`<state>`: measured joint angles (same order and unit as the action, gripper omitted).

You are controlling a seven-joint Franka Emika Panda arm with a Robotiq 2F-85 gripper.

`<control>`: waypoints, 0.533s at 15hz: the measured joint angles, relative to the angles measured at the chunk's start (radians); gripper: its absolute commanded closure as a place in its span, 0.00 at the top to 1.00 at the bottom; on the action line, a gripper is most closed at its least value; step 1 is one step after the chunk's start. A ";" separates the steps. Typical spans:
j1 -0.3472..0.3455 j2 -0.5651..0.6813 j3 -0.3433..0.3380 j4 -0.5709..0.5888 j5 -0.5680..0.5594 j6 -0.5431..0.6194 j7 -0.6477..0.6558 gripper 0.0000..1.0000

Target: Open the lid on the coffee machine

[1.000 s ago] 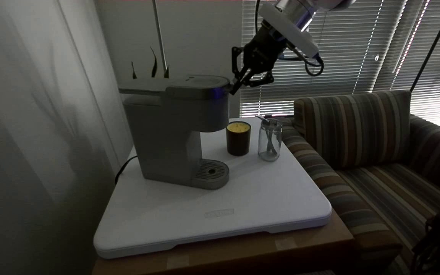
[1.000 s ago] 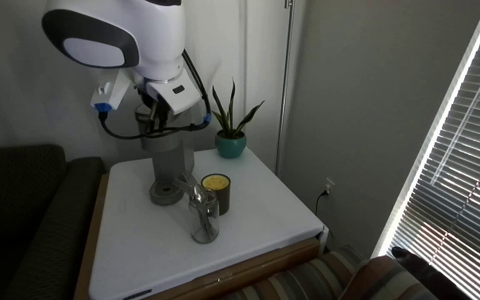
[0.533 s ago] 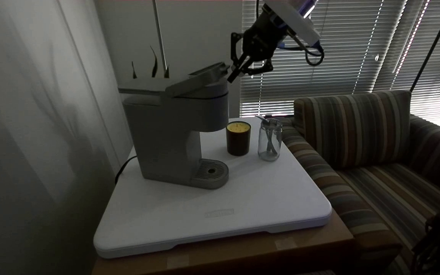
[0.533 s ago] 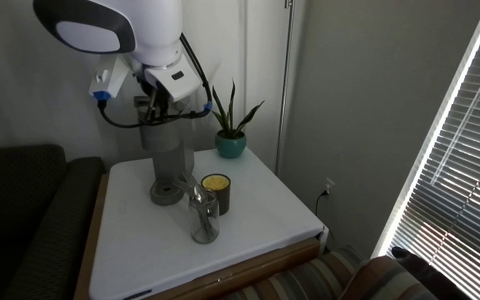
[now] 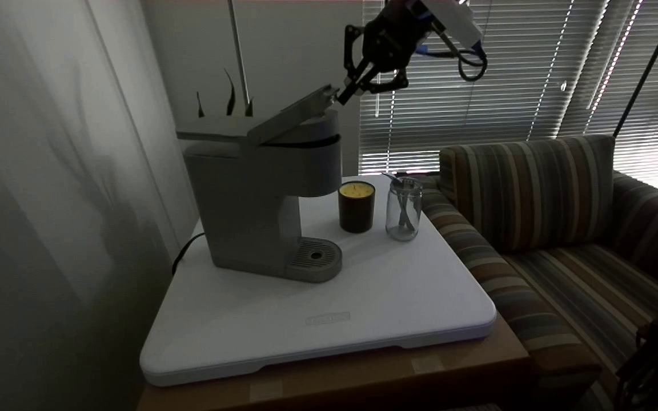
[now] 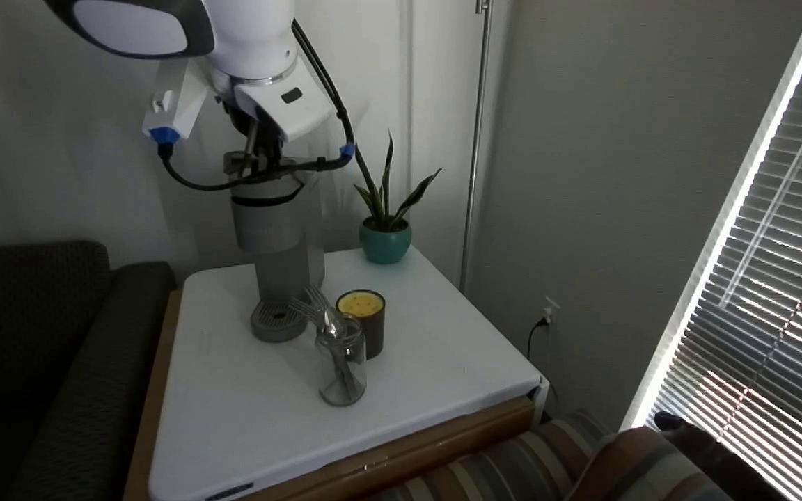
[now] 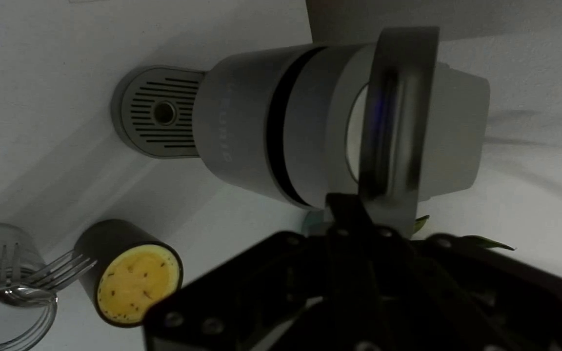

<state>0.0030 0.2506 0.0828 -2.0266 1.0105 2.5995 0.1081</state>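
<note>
The grey coffee machine (image 5: 249,211) stands on the white tabletop, and it also shows in the wrist view (image 7: 237,117). Its lid (image 5: 289,120) is tilted up at the front, hinged at the back. The front housing below it is also raised, with a dark gap under it. In the wrist view the lid (image 7: 400,112) stands across the machine's top. My gripper (image 5: 344,98) is at the lid's front edge, fingertips against or just under it. Its fingers look together, and in the wrist view the gripper (image 7: 345,202) meets the lid's near end. Contact is partly hidden.
A candle (image 5: 356,208) and a glass jar with cutlery (image 5: 404,211) stand right of the machine on the white tabletop (image 5: 397,285). A potted plant (image 6: 385,240) stands behind. A striped armchair (image 5: 534,200) and a wall (image 5: 77,171) flank the table.
My gripper has risen from beside the closed lid's front edge. The lid has swung up with it, and a dark gap has opened below the front housing.
</note>
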 measured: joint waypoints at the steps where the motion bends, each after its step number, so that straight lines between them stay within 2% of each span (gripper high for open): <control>1: 0.000 0.000 0.000 0.000 0.000 0.000 0.000 0.00; 8: 0.011 -0.001 0.001 0.001 0.000 0.000 -0.014 0.00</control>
<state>0.0139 0.2500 0.0838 -2.0252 1.0104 2.5995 0.0939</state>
